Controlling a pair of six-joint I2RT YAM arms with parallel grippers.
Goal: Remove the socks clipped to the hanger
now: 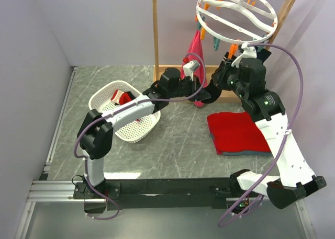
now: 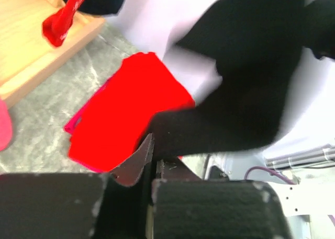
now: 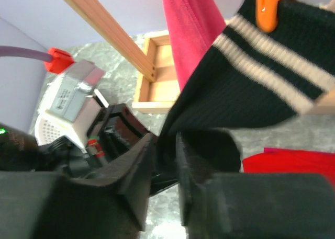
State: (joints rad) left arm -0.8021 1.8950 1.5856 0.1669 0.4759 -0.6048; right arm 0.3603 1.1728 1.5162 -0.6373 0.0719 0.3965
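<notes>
The left gripper (image 2: 153, 160) is closed tight, its fingers pinching the edge of a black sock (image 2: 220, 118) that rises up and to the right from them. Just beyond it a folded red cloth (image 2: 125, 113) lies flat on the grey desk (image 1: 178, 145). The right gripper (image 3: 167, 166) stands only narrowly parted, with the dark lower end of a striped sock (image 3: 251, 87) hanging in the gap. Whether the pads press on that sock cannot be told, but it is the one the left gripper pinches. The striped sock, black with two tan bands, is clipped at its top by an orange clip (image 3: 269, 6). A pink towel (image 3: 191, 30) hangs just left of it, in front of the wooden rack (image 3: 104, 24). From above, both grippers meet under the white hanger (image 1: 199, 11), which hangs at the far right of the desk against the rack. Well to the left sits a white basket (image 1: 104, 100) with a small sock (image 1: 121, 98) showing red and white inside it.
</notes>
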